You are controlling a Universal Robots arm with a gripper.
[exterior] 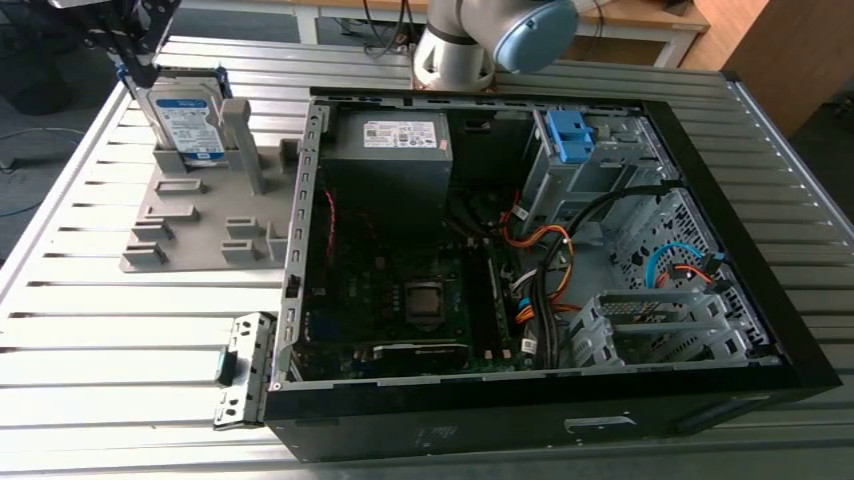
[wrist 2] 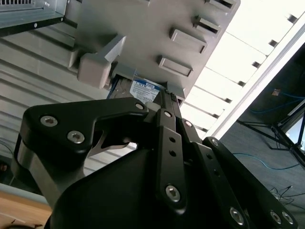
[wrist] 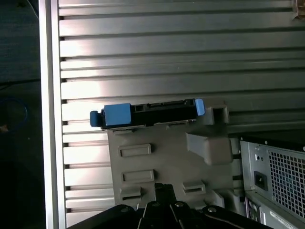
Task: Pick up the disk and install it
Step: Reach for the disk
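Observation:
The disk [exterior: 187, 120] stands upright on its edge in a slot of the grey holder [exterior: 200, 225], at the exterior view's far left. It is silver with a white-and-blue label and a blue carrier frame. My gripper [exterior: 134, 62] hangs just above the disk's top corner, at the side away from the computer case. In the first wrist view the disk [wrist: 147, 112] shows edge-on, with the blue tab at one end and the gripper's black linkage [wrist: 162, 210] apart from it. The second wrist view looks past the linkage to the disk's label [wrist 2: 143, 90] in the holder [wrist 2: 143, 33].
An open black computer case [exterior: 747, 395] lies in the exterior view's middle and right. It holds a grey power supply [exterior: 387, 135], a motherboard, cables and a drive cage with a blue bracket [exterior: 567, 135]. The arm's base [exterior: 467, 45] stands behind the case. The slatted metal table [exterior: 120, 330] carries everything.

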